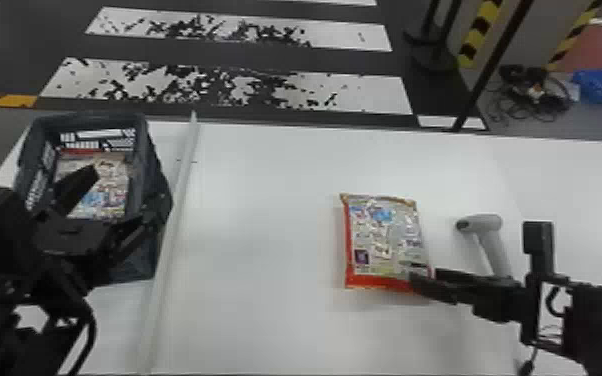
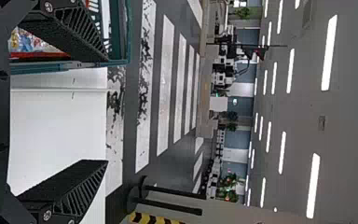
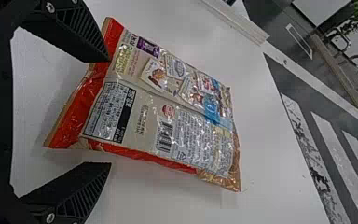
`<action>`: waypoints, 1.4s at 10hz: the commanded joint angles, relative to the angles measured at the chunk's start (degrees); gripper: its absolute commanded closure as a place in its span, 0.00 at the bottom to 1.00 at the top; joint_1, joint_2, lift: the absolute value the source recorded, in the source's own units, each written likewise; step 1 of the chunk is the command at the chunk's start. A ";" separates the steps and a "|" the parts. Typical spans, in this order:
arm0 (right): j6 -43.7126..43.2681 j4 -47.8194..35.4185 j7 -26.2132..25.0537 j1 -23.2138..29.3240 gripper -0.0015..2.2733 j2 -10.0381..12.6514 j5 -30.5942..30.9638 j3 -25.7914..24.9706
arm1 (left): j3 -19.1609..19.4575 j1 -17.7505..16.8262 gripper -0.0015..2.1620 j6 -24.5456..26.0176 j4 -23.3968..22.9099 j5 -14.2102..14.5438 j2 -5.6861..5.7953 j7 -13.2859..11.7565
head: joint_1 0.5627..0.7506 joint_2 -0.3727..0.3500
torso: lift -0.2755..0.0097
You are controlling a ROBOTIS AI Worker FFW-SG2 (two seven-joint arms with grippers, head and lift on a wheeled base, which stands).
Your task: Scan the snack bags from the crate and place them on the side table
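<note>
Clock face laid over the head view, 12 pointing away from the robot.

Crate: dark grey-blue plastic crate with slotted walls (image 1: pixel 115 117), at 9 o'clock on the smooth white table (image 1: pixel 265 240). In it lies a glossy printed snack bag in beige, blue and red (image 1: pixel 112 182), its film wrinkled.

Left gripper (image 1: pixel 121 197): at 9 o'clock, over the near part of the crate. Its flat black, ribbed fingers stand wide apart with nothing between them.

Task's bag: plump, roughly rectangular snack bag of shiny crinkled film, red-edged with a pale printed face (image 1: pixel 387 235), lying at 4 o'clock on the table. The right wrist view shows a striped barcode (image 3: pixel 164 135) on its upward face; the seam at the red end is flat and creased.

Right gripper (image 1: pixel 424 281): at the bag's 5 o'clock corner. Fingers spread apart, not closed on the film; one overlaps the red end in its wrist view. Contact with the film is hard to judge from these angles.

Scanner: pale grey plastic handheld scanner with a rounded head and slim handle (image 1: pixel 487 224), at the bag's 3 o'clock, well apart from it.

Long, straight pale bar (image 1: pixel 177 187): on the table between crate and bag, running roughly 12 to 6.
</note>
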 commanded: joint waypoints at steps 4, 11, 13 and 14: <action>-2.82 1.40 0.58 -0.72 0.36 0.05 3.44 3.39 | -0.09 0.56 0.05 0.00 -0.53 0.27 -0.15 0.00 | 0.70 0.44 | 0.64; -14.42 -3.00 -0.13 3.68 0.99 1.37 3.88 1.11 | 0.00 1.62 0.05 -0.17 -1.94 0.45 -0.15 -0.09 | 0.70 0.47 | 0.64; -12.14 -7.48 -1.71 5.00 0.99 3.13 -2.89 -7.15 | 0.00 1.79 0.05 -0.17 -2.38 0.45 -0.15 -0.09 | 0.70 0.44 | 0.64; -10.91 -8.27 -3.38 5.08 0.99 3.22 -6.23 -11.73 | -0.09 2.06 0.05 -0.17 -2.73 0.45 -0.15 -0.09 | 0.70 0.41 | 0.64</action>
